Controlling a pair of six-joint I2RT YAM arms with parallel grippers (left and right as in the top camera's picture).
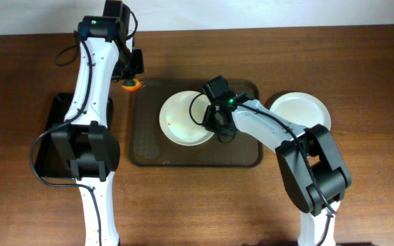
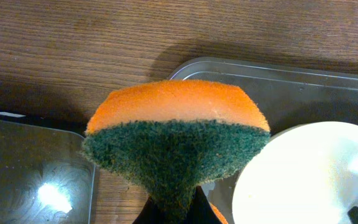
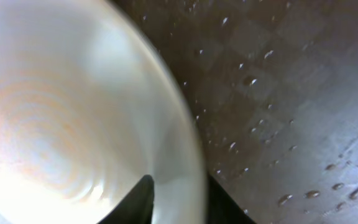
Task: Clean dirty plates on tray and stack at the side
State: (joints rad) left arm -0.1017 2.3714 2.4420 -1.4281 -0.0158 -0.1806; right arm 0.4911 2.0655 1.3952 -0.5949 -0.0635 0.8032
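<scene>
While one plate [image 1: 301, 111] sits on the table [image 1: 368, 184] right of the tray [image 1: 245, 154], the smeared plate [image 1: 182, 117] at its centre looks uncleaned, rim straddled by the open right gripper [image 1: 219, 127], while the left gripper [image 1: 131, 79] clamps a sponge [image 2: 176, 140] at the tray's upper-left corner.

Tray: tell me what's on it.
One plate lies on the tray, the right tool straddling its rim. Whether anything lies under that plate cannot be seen.
</scene>
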